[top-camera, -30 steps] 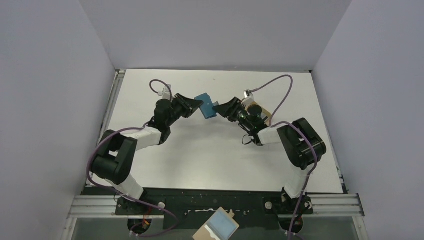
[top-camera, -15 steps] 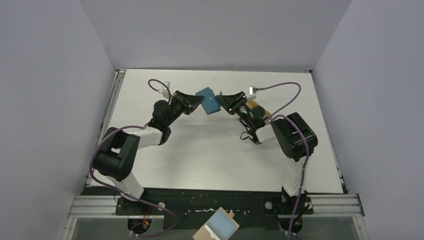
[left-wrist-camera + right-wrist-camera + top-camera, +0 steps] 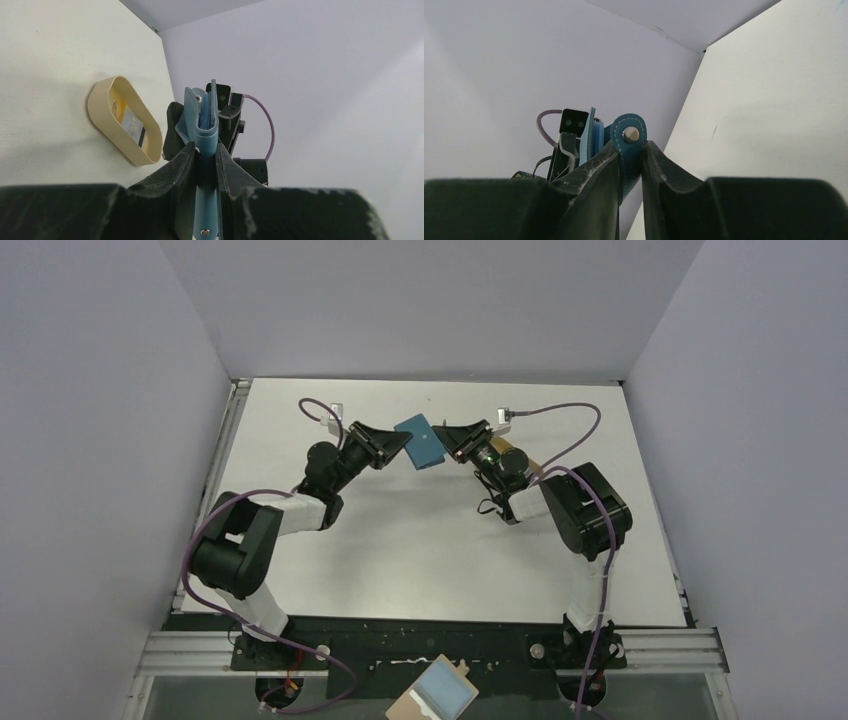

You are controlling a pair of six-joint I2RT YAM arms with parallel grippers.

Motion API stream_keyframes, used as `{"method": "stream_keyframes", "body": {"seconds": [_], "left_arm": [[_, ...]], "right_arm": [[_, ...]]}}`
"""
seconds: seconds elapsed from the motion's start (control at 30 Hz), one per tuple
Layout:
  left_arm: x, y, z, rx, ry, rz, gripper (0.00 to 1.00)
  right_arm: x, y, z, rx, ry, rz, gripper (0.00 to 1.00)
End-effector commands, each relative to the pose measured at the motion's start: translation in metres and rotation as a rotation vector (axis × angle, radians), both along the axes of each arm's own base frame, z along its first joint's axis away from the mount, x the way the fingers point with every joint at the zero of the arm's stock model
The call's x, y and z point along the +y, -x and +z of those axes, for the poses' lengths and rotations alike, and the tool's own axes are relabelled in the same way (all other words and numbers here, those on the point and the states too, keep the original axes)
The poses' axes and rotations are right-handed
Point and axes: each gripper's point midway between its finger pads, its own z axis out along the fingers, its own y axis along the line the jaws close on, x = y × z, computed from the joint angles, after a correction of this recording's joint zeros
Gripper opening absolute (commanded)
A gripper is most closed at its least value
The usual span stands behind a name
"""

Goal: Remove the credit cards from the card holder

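The card holder (image 3: 420, 441) hangs above the far middle of the table (image 3: 420, 550), between my two arms. My left gripper (image 3: 205, 150) is clamped tight on its body. My right gripper (image 3: 630, 150) is pinched on the snap tab (image 3: 630, 131). Over the last second my right wrist has swung in and the holder has drifted slightly farther away. Its flaps stand a little apart, which I judge to be opening under way. One card (image 3: 133, 127) lies in the tan tray (image 3: 100, 105). I cannot tell whether others sit inside the holder.

Near table (image 3: 420, 550) open; tray (image 3: 98, 112) crowds space by rt pincer (image 3: 629, 150).
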Motion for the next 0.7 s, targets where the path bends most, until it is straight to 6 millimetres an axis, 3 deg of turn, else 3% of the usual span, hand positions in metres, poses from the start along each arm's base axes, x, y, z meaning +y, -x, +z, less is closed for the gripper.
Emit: {"method": "stream_keyframes", "body": {"seconds": [0.0,0.07,0.17,0.37,0.5,0.67], "left_arm": [[-0.005,0.007,0.034,-0.130,0.042,-0.041,0.00],[-0.006,0.008,0.034,-0.130,0.035,-0.049,0.00],[-0.005,0.008,0.028,-0.104,0.022,-0.054,0.00],[0.003,0.009,0.005,-0.017,-0.042,-0.074,0.31],[-0.001,0.020,-0.031,0.065,-0.137,-0.087,0.38],[-0.005,0.043,-0.090,0.186,-0.328,-0.097,0.45]], "right_arm": [[0.000,-0.003,0.029,-0.096,-0.035,-0.014,0.16],[-0.001,-0.002,0.030,-0.098,-0.035,-0.010,0.02],[-0.002,0.000,0.034,-0.098,-0.026,0.000,0.00],[0.001,0.017,0.016,-0.061,0.161,0.038,0.00],[-0.006,0.035,-0.010,-0.013,0.216,0.049,0.00],[-0.013,0.055,-0.044,0.050,0.268,0.054,0.00]]}}
